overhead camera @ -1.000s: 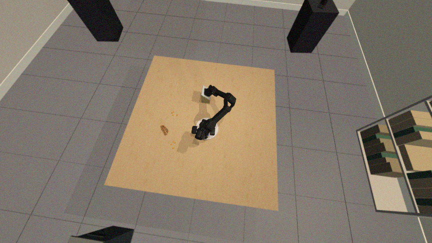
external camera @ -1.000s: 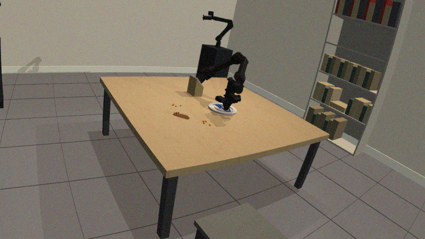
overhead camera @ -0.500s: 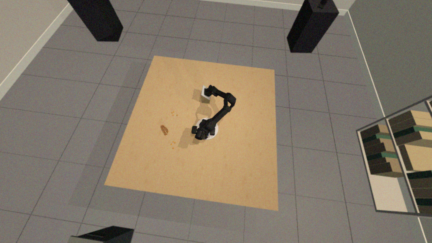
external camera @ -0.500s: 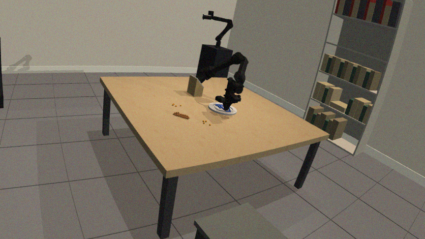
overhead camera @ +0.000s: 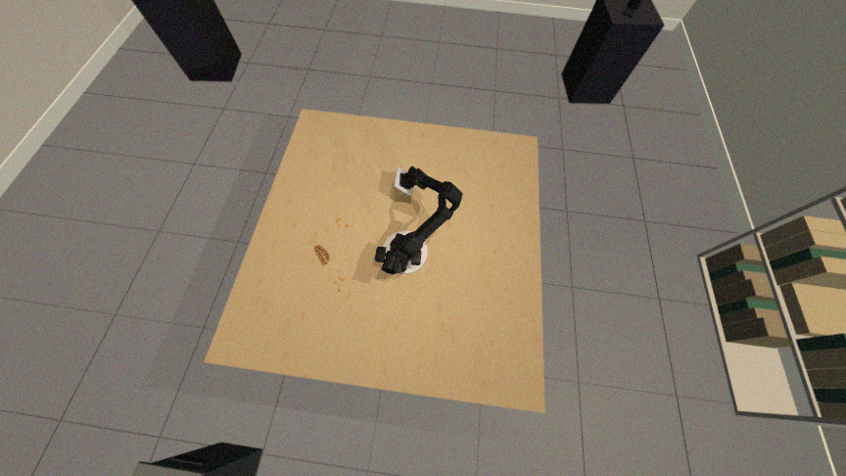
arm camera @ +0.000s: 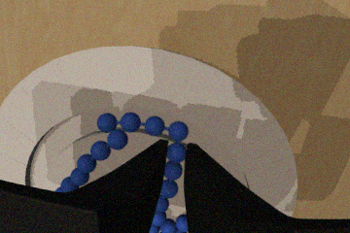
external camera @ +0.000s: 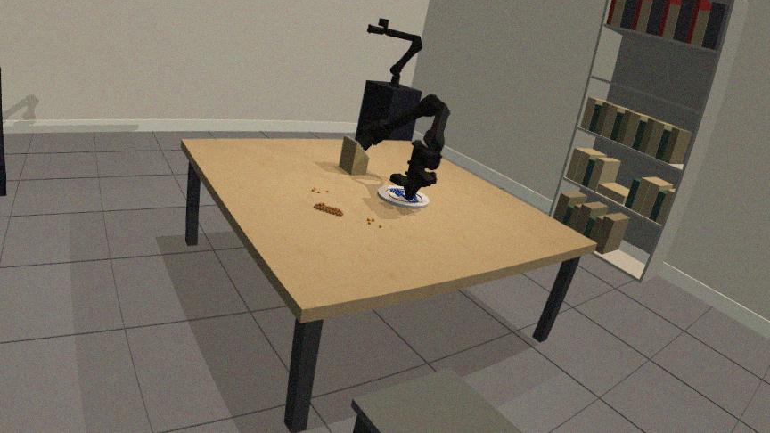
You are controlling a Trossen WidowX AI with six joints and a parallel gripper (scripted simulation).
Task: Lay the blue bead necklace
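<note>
On the tan wooden table [external camera: 352,247], the round white bead board [arm camera: 194,89] at lower centre of the wrist view carries the blue bead necklace [arm camera: 155,125], bunched and only partly along the groove, while the black parallel-jaw gripper [arm camera: 171,170], nearly closed, pinches one strand.

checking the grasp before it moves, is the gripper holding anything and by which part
Yes. The gripper is shut on the blue bead necklace, pinching one strand of beads running between its fingers, above the round bead board.

Black arm [external camera: 434,116] folded at the elbow, wrist pointing down, tool [arm camera: 174,154] pinched on blue bead necklace [arm camera: 139,124]
</note>
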